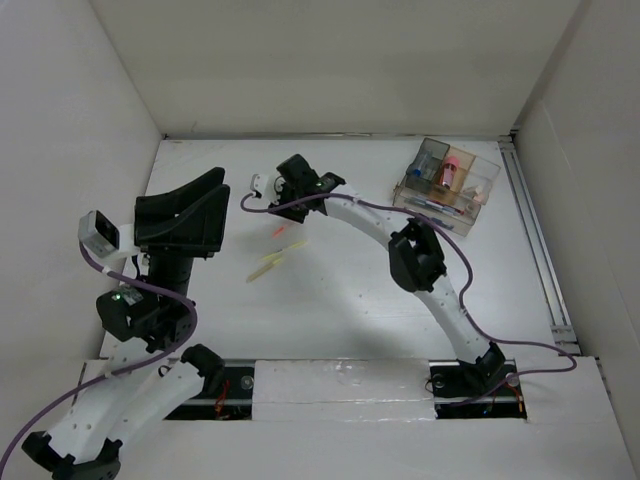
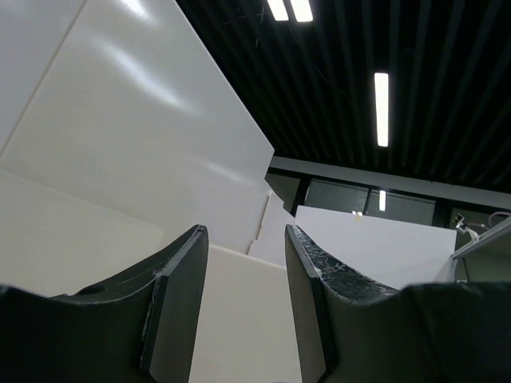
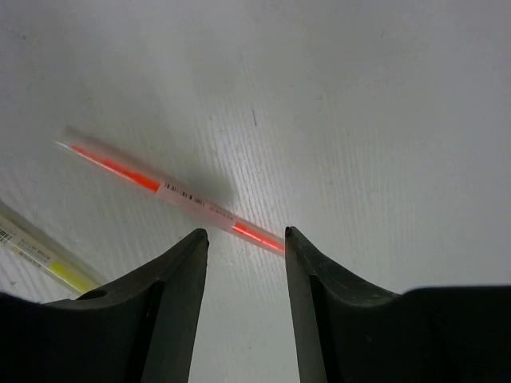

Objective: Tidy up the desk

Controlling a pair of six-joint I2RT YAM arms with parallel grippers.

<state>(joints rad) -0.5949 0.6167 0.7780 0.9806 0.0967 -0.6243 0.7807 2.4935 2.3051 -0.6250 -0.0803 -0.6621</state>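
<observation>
The white desk (image 1: pixel 350 300) holds a clear pen with an orange core (image 1: pixel 281 228) left of centre. Two yellowish pens (image 1: pixel 272 262) lie just nearer. My right gripper (image 1: pixel 290 192) is open above the orange pen. In the right wrist view the orange pen (image 3: pixel 172 191) lies slanted just beyond my open gripper (image 3: pixel 243 235), its lower end by the right fingertip (image 3: pixel 291 236), nothing between the jaws. A yellow pen (image 3: pixel 40 255) shows at the lower left. My left gripper (image 1: pixel 190 215) is raised at the left, open and empty, and its wrist view (image 2: pixel 243 231) faces the walls and ceiling.
A clear compartmented organizer box (image 1: pixel 447 185) with pens and small items stands at the back right. A metal rail (image 1: pixel 535 240) runs along the desk's right side. White walls enclose the left, back and right.
</observation>
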